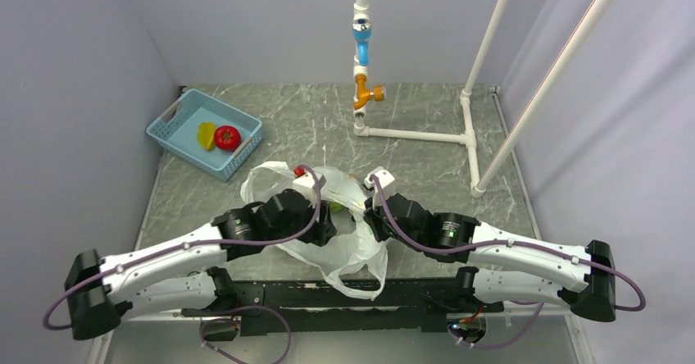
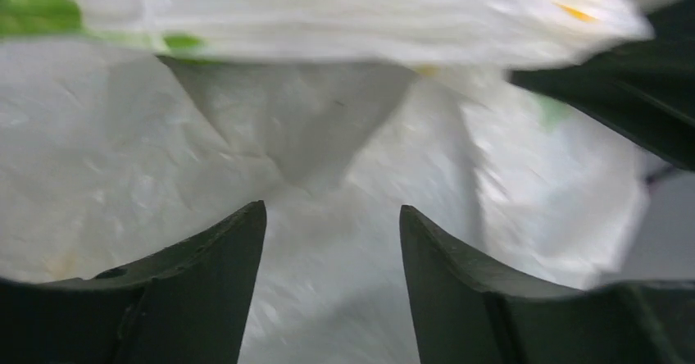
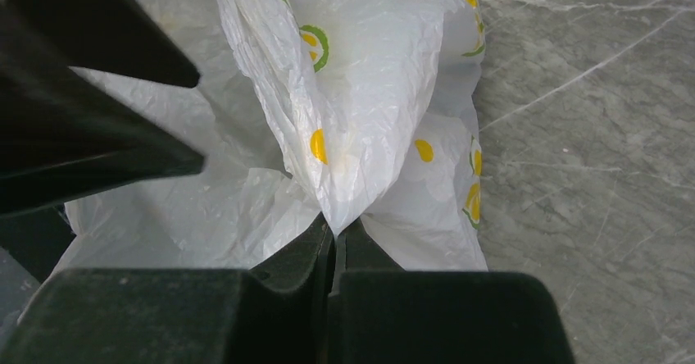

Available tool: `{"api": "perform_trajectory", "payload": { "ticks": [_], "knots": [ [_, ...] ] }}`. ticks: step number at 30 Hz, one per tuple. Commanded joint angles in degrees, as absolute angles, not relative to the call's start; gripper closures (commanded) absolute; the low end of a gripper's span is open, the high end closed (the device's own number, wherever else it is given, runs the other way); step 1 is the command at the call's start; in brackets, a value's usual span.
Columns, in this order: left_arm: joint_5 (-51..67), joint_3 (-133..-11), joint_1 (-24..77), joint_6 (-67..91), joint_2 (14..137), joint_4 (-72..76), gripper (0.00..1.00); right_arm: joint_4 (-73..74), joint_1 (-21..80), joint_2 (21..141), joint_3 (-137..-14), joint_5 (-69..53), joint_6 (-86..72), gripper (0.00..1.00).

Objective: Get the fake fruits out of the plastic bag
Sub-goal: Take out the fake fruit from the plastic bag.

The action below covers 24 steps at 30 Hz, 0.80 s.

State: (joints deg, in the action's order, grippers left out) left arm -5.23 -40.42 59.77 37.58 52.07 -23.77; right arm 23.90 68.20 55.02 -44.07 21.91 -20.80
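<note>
Pinching plastic bag (image 3: pixel 361 93) film, right end effector (image 3: pixel 334 241), clear only from its wrist; left end effector (image 2: pixel 333 210) spread.

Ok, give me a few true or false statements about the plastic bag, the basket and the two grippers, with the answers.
1. The right gripper pinches a fold of the crinkly white plastic bag. True.
2. The blue lattice basket holds nothing. False: a red round fake fruit and a yellow oblong fake fruit lie in it.
3. The left gripper is clamped shut. False: its fingers stand apart, with bag film ahead of them.
4. The bag lies on the grey marbled table between the two arms. True.
</note>
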Motion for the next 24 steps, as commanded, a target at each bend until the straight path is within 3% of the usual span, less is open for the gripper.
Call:
{"api": "perform_trajectory", "payload": {
  "ticks": [1,10,18,24],
  "knots": [
    [-20.0,-43.9,60.7,35.5,58.6,-16.1,0.38,22.1,68.4,53.4,-45.3,21.5,-21.5,1.0],
    [-23.2,-35.5,60.7,30.5,64.6,7.0,0.43,21.2,68.5,53.3,-44.6,20.5,-21.3,1.0],
    [-27.3,-34.4,60.7,31.8,70.5,12.7,0.51,21.7,68.5,52.4,-43.5,21.2,-22.1,1.0],
    [-32.2,-35.1,60.4,33.5,75.1,13.7,0.45,22.4,68.5,52.1,-43.0,21.5,-22.7,1.0]
  ]
}}
